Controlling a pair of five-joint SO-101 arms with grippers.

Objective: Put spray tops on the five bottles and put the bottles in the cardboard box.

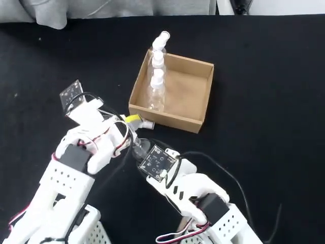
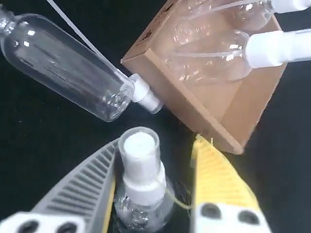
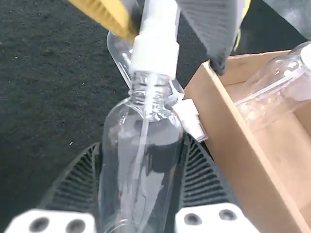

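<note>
The right gripper (image 3: 143,145) was clamped on the held bottle (image 3: 146,116), a clear, round-shouldered plastic cylinder. Its black ribbed fingers (image 3: 77,184) pressed against both sides of the smooth body. A white plastic spray top (image 3: 155,48) sat on that bottle's neck, with the screw threads showing just below its collar and a thin, pale dip tube running down inside. The left gripper (image 2: 158,141) sat around this spray top, but it was opening and was not pinching it. In the high view this pair met just in front of the near wall of the cardboard box (image 1: 167,119). The box was a shallow, square, open tray of plain brown board with raw cut edges, resting on the table (image 1: 264,127), which had a matte black, slightly fuzzy covering. A loose bottle (image 2: 63,63) of the same clear plastic lay on its side on the black surface beside the grippers. A separate white spray top pointed at the box's outer wall and was close against it. The boxed bottles (image 1: 156,94), clear and glossy with white tops, stood in a line along one side wall. The farthest white top poked out over the far rim.
</note>
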